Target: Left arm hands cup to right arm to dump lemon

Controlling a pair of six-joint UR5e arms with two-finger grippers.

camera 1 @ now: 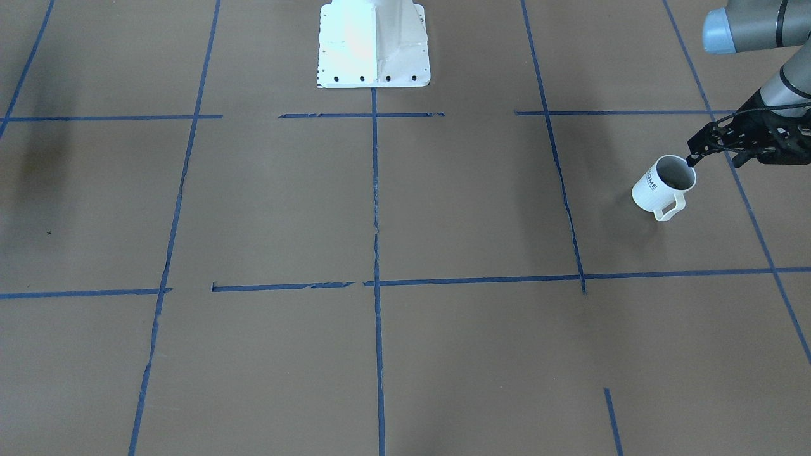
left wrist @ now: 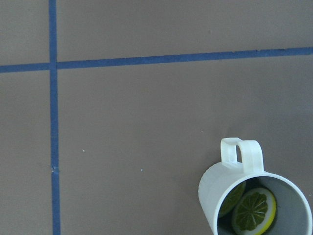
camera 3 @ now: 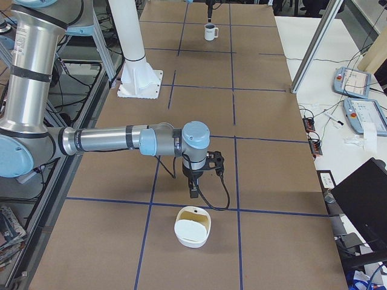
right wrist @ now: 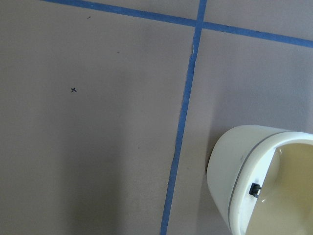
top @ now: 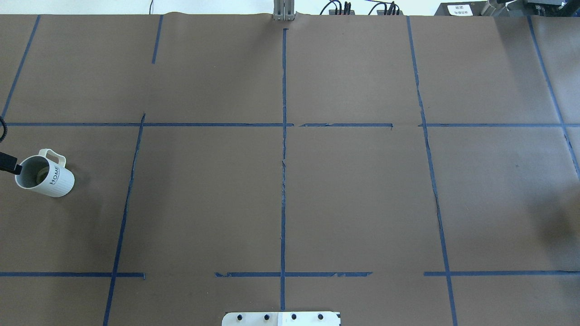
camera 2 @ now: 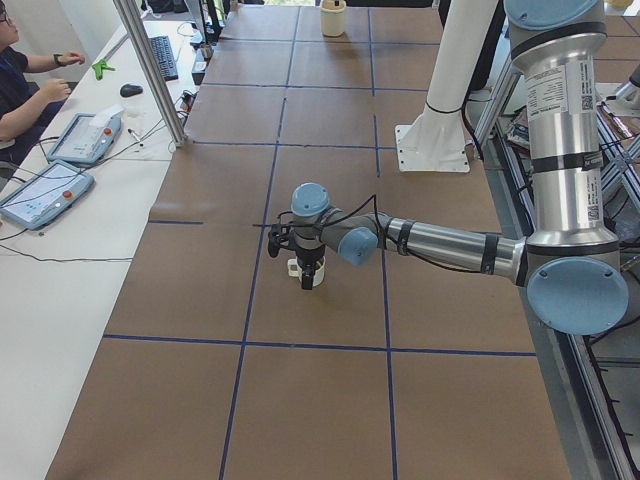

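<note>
In the exterior right view, a white bowl (camera 3: pixel 192 237) is seen nearest, with the right gripper (camera 3: pixel 193 192) hung just beyond it; it is open. Far off, the cup (camera 1: pixel 652 193), with lemon slices (left wrist: pixel 253 211) inside, is met at its rim by the left gripper (camera 1: pixel 692 158); it is not gripped.

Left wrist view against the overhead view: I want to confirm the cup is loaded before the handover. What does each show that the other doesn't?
Only the left wrist view plainly shows the lemon slice lying inside the cup. Only the overhead view shows the HOME lettering on the cup's side, the left gripper at its rim, and the robot's base plate. Both show the upright white cup, its handle, and blue tape lines on the brown table.
</note>
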